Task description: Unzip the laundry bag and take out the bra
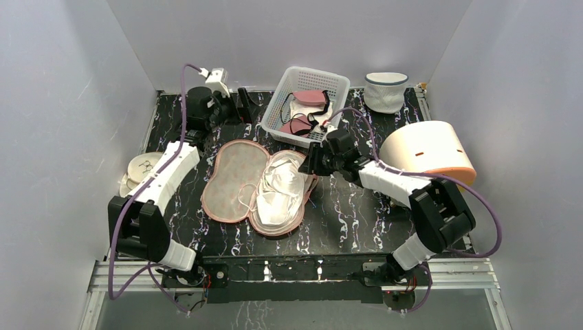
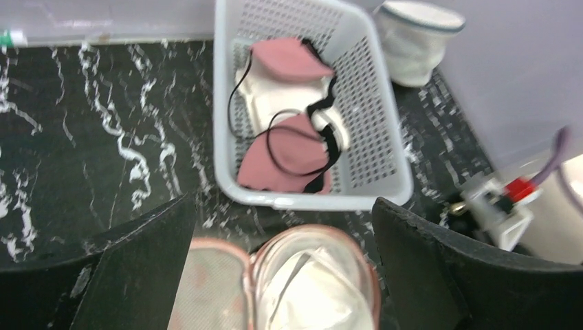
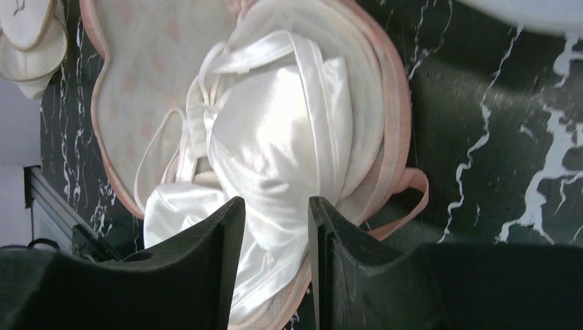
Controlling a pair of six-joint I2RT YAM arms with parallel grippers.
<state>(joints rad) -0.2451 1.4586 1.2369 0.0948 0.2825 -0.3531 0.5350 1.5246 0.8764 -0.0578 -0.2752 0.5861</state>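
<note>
Peach-pink and unzipped, the laundry bag [image 1: 234, 182] lies spread flat on the black marbled table [image 1: 344, 206], with the white bra [image 1: 280, 191] heaped in its right half. The right gripper [image 1: 311, 159] hangs over the bag's far right edge, and the left gripper [image 1: 237, 103] sits well apart just left of the basket.

Left wrist: the jaws gape wide, with a white basket [image 2: 385, 124] holding a pink bra [image 2: 289, 155] ahead.

Right wrist: the fingers [image 3: 206, 261] stand close together with bra satin in the gap. Whether they pinch it, I cannot tell.

Peach-pink laundry bag [image 1: 232, 180], white bra [image 1: 283, 190]
</note>
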